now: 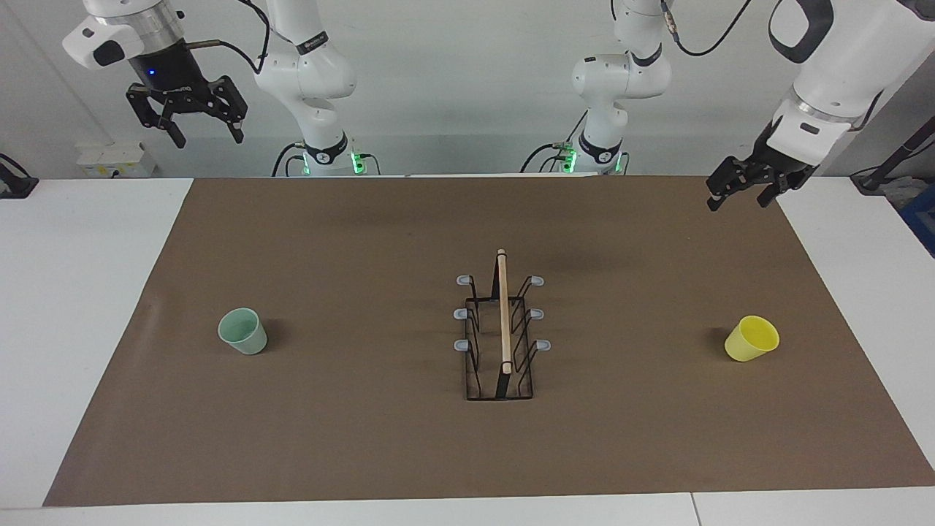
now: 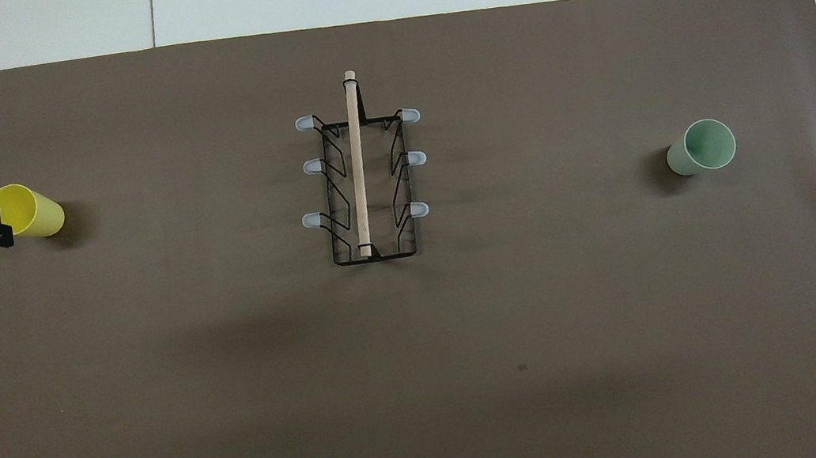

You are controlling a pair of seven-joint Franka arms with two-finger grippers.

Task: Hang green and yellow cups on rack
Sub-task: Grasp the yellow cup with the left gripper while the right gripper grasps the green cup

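The left gripper (image 1: pixel 745 196) hung with spread fingers, empty, above the mat well clear of the yellow cup (image 1: pixel 752 338). The right gripper (image 1: pixel 193 126), fingers also spread, hung high, far from the mint green cup (image 1: pixel 242 331). Both small tapered cups stood upright either side of the black wire rack (image 1: pixel 501 329) at the table's middle.

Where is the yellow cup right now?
The yellow cup stands on the brown mat toward the left arm's end of the table, level with the rack and well apart from it.
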